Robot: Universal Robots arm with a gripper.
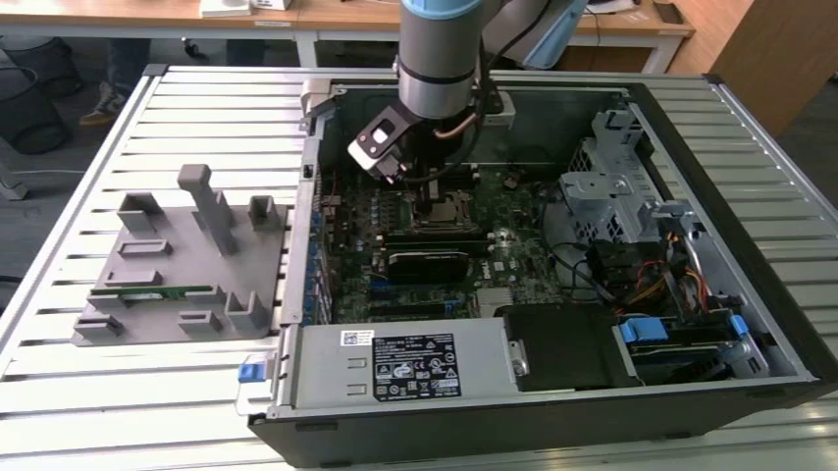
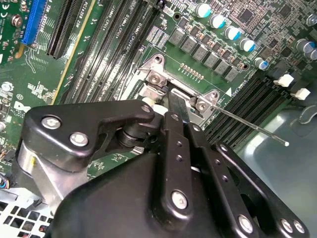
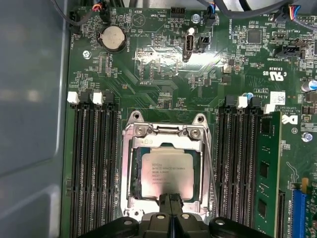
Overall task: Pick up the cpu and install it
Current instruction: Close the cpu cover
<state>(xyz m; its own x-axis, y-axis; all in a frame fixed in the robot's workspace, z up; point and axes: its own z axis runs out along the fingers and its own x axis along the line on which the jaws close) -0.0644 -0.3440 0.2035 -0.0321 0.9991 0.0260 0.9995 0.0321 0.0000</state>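
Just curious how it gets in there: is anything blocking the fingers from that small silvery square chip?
Nothing visible does. The closed black fingers sit at the edge of the silvery-grey square cpu, which lies flat inside the metal socket frame.

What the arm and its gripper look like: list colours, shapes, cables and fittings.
The arm is a silver-grey cylinder with a pale blue joint cover above. A black-and-white camera module is bolted at the wrist, with a thin cable looping beside it. The gripper is black: jointed bar links with silver screw heads, narrowing to two slim fingers.
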